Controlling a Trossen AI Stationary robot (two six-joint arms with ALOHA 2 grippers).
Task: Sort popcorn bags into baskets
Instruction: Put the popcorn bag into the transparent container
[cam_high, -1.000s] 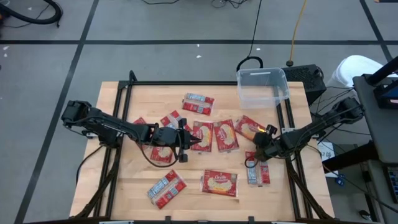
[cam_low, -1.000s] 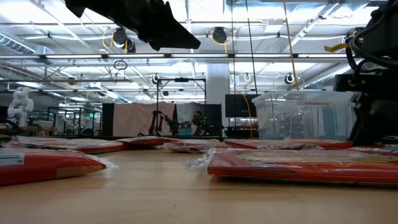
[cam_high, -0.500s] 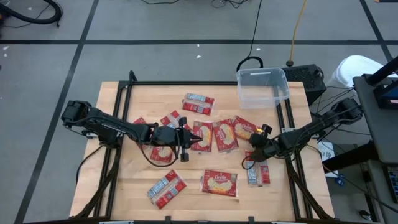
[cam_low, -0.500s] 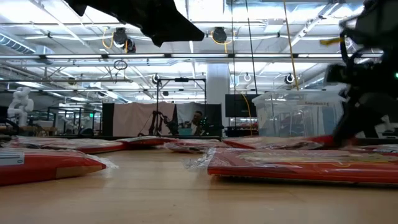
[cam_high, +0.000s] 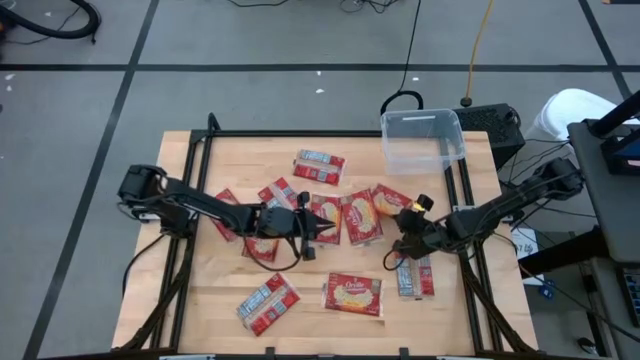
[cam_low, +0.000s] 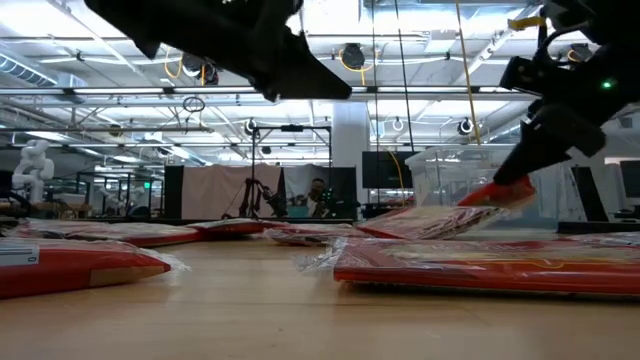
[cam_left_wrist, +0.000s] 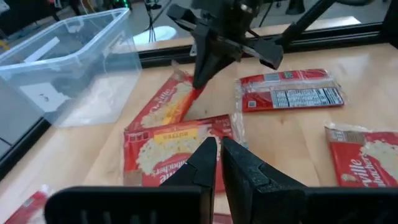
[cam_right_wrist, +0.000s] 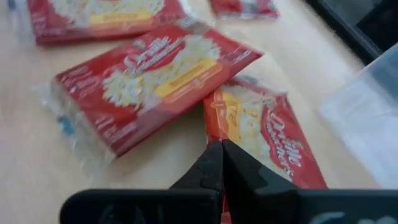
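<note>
The right gripper (cam_high: 407, 222) pinches the near corner of a popcorn bag (cam_high: 392, 200), tilting that edge off the tabletop (cam_high: 200, 290); the clear basket (cam_high: 422, 139), apparently empty, stands just beyond at the table's far right corner. The left gripper (cam_high: 318, 227), fingers together and holding nothing, hovers over the mid-table packets.

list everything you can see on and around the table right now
popcorn bags: about ten, red, scattered flat over the table; one is lifted at one end by the right gripper
basket: one, clear plastic, far right corner of the table
table: one, light wood with a black frame
black box: one, on the floor behind the basket
cables: black and yellow, on the grey floor
left gripper: shut, empty, above the middle bags
right gripper: shut on the lifted bag's edge, near the table's right side
</note>
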